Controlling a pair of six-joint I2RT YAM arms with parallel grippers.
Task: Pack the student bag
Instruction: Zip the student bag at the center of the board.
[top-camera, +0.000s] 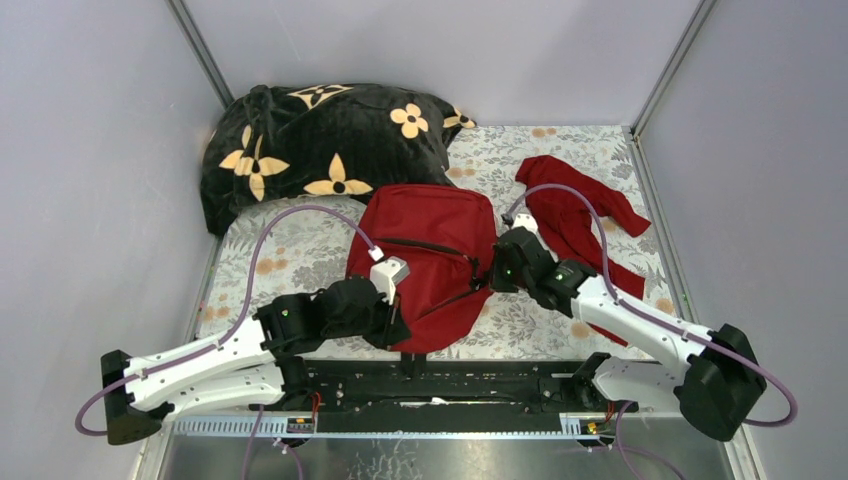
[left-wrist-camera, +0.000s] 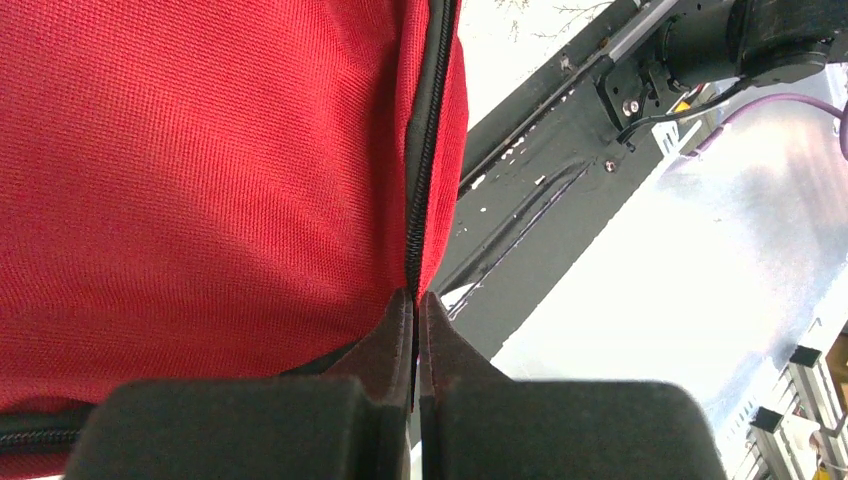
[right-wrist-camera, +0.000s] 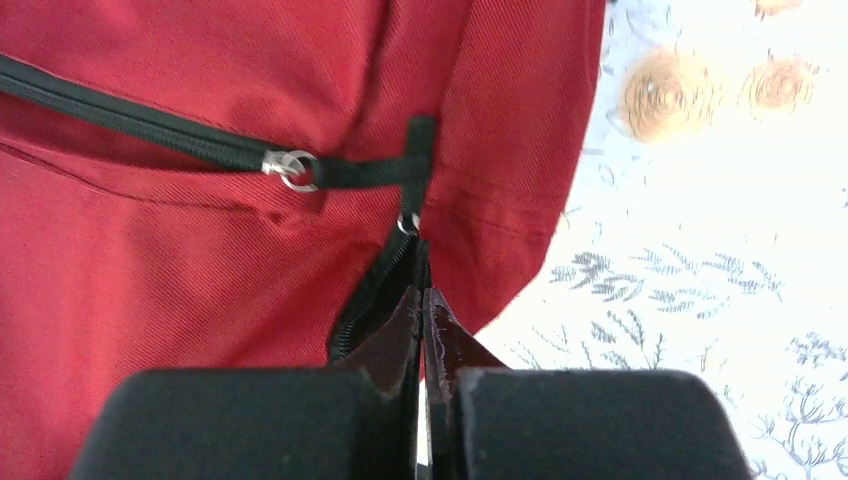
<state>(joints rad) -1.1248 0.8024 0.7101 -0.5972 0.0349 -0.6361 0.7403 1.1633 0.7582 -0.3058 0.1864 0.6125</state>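
At the tips of the right claw (right-wrist-camera: 420, 298), whose fingers are pressed together with no gap, runs the black main zipper (right-wrist-camera: 372, 290) of the student bag (right-wrist-camera: 150, 300). The claw is closed on it just short of a small metal ring (right-wrist-camera: 408, 222); whether it has a pull tab or only the tape I cannot tell. Beside the tips the teeth stand apart in a short dark gap. Farther out, a second zipper (right-wrist-camera: 140, 125) crosses the red cloth, shut up to its silver slider (right-wrist-camera: 290, 168).

The left claw (left-wrist-camera: 415, 305) is likewise clamped tight, nipping the bag's near edge where a black zipper line runs into its tips, seemingly the same line the other claw holds.

From above, the bag (top-camera: 430, 225) lies flat in the middle of the flower-patterned worktop (top-camera: 290, 255), between the two claws. A limp red garment (top-camera: 575, 210) lies just to its right, partly behind the right arm. A black blanket with orange flowers (top-camera: 310, 140) is heaped in the far left corner, its edge touching the bag's far corner or nearly so.

By my reading the job has barely begun. Opening the bag is the step in hand, with only a short stretch of zipper parted. Nothing shows inside the bag, and both soft things lie outside it. What remains is to draw the zipper round, spread the mouth, put the contents in and close it.
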